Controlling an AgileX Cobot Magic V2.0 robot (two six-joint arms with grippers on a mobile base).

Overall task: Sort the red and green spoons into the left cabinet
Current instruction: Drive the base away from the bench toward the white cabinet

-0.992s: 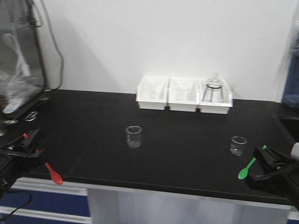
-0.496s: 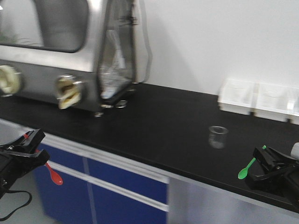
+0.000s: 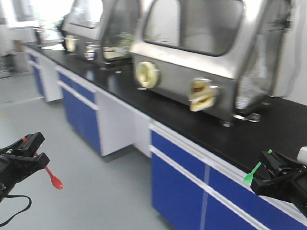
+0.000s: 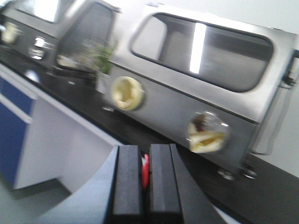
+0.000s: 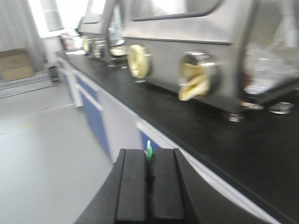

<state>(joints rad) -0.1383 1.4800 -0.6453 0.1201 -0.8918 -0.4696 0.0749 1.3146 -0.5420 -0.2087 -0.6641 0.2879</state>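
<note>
The red spoon (image 3: 53,179) is clamped in left gripper (image 3: 37,149), green spoon (image 3: 251,174) in right gripper (image 3: 267,163); firm grip is advised, cabinet visible.

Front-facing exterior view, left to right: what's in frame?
Black left gripper holding thin red plastic spoon → farther stainless-steel glovebox → nearer stainless-steel glovebox with two pale round ports → thin green plastic spoon → black right gripper holding it.

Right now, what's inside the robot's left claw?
A red spoon, pinched in the shut left gripper; its bowl hangs out below. The pads hide most of the handle.
</note>
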